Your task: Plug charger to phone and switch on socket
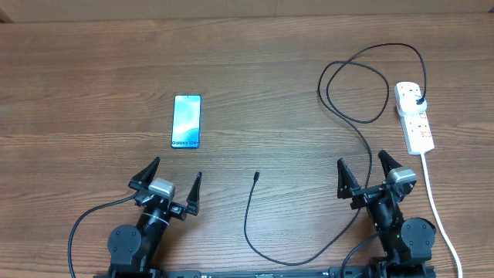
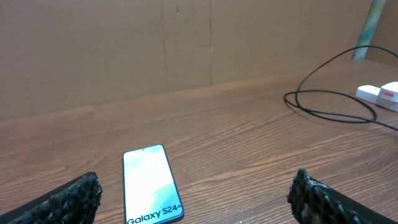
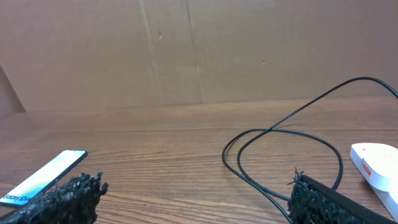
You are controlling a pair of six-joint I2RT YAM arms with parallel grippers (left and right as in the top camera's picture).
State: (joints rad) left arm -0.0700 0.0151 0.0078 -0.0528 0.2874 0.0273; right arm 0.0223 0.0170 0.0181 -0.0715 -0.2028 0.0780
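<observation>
The left gripper (image 1: 177,170) is holding its jaws wide apart and empty, near the phone (image 1: 187,121), which is lying face up. The charger (image 1: 247,212) is lying with its free tip mid-table, looping to its plug in the socket (image 1: 414,117) at far right. The right gripper (image 1: 361,158) near it is likewise gaping wide, gripping nothing.

On table (image 1: 93,77), left of centre: phone (image 1: 187,121), lying flat, just beyond left gripper (image 1: 177,168). Far right: socket (image 1: 414,116), lengthwise front-to-back, beyond right gripper (image 1: 361,158). Plugged into its far end: charger (image 1: 247,208), looped left of socket, then down along near edge between arms. Connector tip (image 1: 256,176) loose mid-table, right of phone, well apart.
</observation>
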